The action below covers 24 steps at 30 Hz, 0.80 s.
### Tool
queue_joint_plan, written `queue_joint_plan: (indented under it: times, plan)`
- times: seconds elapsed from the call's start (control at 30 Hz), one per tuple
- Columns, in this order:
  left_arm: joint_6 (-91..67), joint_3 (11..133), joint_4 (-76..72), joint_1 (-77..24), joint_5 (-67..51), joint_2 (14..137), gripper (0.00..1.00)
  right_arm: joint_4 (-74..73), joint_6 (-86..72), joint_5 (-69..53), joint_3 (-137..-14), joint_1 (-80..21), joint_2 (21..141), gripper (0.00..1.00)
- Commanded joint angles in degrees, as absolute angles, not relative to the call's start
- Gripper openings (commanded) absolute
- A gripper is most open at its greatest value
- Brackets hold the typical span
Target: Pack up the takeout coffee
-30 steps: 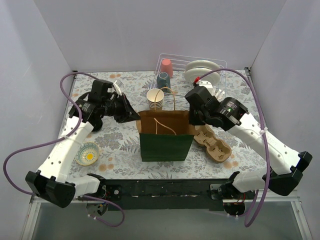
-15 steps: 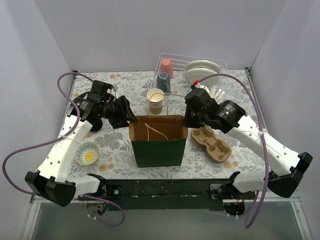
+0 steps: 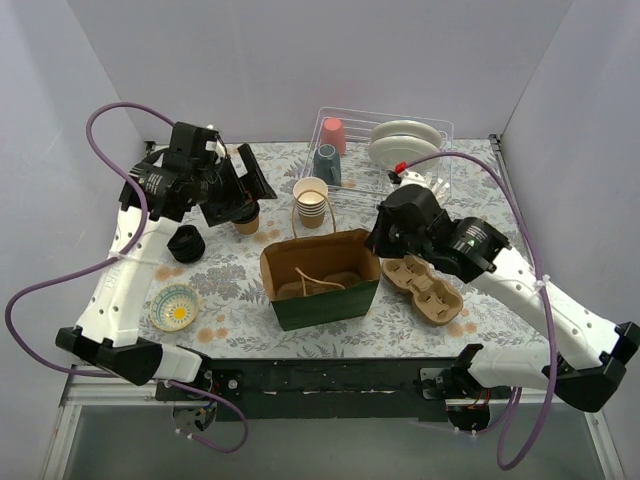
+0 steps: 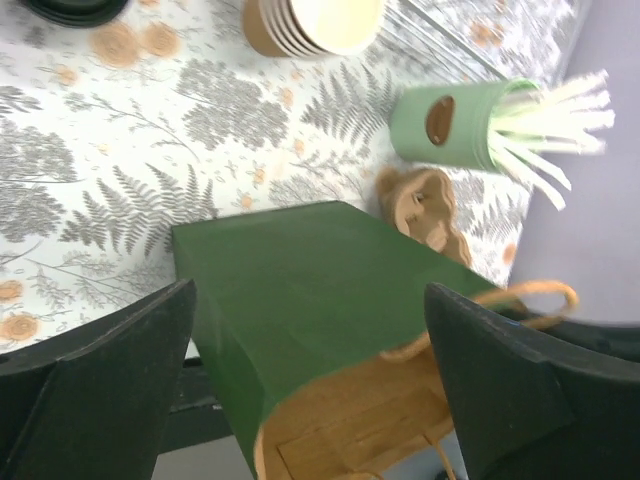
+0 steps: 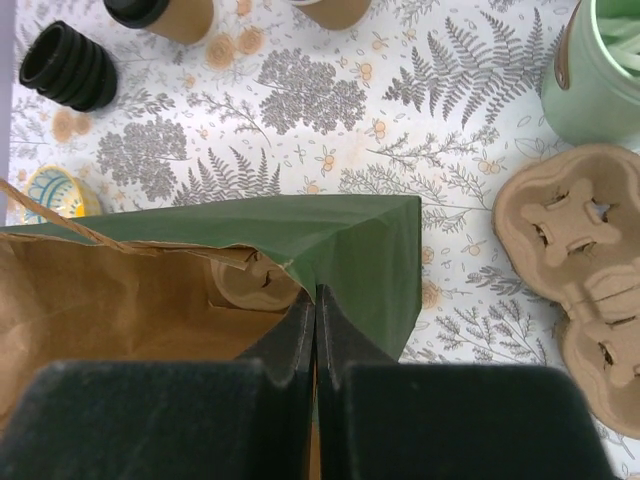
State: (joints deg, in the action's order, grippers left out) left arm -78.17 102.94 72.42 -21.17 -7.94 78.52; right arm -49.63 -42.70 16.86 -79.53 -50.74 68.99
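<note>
The takeout coffee (image 3: 247,221) (image 5: 165,13), a tan cup with a black lid, stands on the table left of the cup stack, partly covered by my left gripper in the top view. My left gripper (image 3: 250,195) (image 4: 310,385) hangs above it, open and holding nothing. The green paper bag (image 3: 320,290) (image 4: 300,290) (image 5: 360,250) stands open mid-table and leans a little. My right gripper (image 3: 378,240) (image 5: 316,300) is shut on the bag's right rim. A tan pulp piece (image 5: 245,280) lies inside the bag.
A stack of lidless paper cups (image 3: 311,200) stands behind the bag. A pulp cup carrier (image 3: 428,288) lies at its right, black lids (image 3: 186,243) and a small bowl (image 3: 175,307) at its left. A green straw holder (image 4: 450,125) and a dish rack (image 3: 440,130) stand behind.
My left gripper let go of the bag's left rim, opened wide and rose back to the left. The bag shifted and now leans, its handle dropped inside. The right gripper still pinches the rim.
</note>
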Motion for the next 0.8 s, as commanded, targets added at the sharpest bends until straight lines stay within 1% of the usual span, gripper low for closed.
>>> queue_joint_plan:
  times: [0.0,0.1,0.2,0.23,0.3,0.4,0.6,0.77]
  plan:
    - [-80.5,105.0,75.9,-21.2,3.0,79.6,0.98,-37.4,-36.7,18.5,-74.5,-50.6,62.7,0.01]
    - [-82.3,101.6,74.0,-21.2,5.7,77.5,0.98,-29.7,-32.0,17.6,-67.3,-50.6,57.1,0.01]
    - [-83.8,101.7,74.4,-21.2,8.5,76.6,0.98,-22.4,-28.0,14.7,-58.9,-50.6,49.7,0.01]
    - [-83.9,102.3,75.2,-21.2,8.9,76.9,0.97,-21.0,-26.5,14.0,-57.0,-50.6,45.7,0.01]
    - [-83.6,102.1,75.2,-21.2,9.5,76.9,0.97,-20.0,-25.4,13.5,-53.2,-50.6,42.3,0.01]
    - [-81.1,97.1,72.3,-21.2,9.1,75.2,0.97,-20.2,-24.9,12.9,-49.4,-50.5,36.6,0.01]
    - [-78.0,91.8,68.5,-21.2,5.3,73.0,0.98,-23.5,-26.9,7.9,-48.6,-50.6,35.8,0.01]
    - [-78.0,87.5,66.4,-21.2,3.5,70.5,0.98,-26.1,-27.2,9.9,-49.7,-50.5,36.3,0.01]
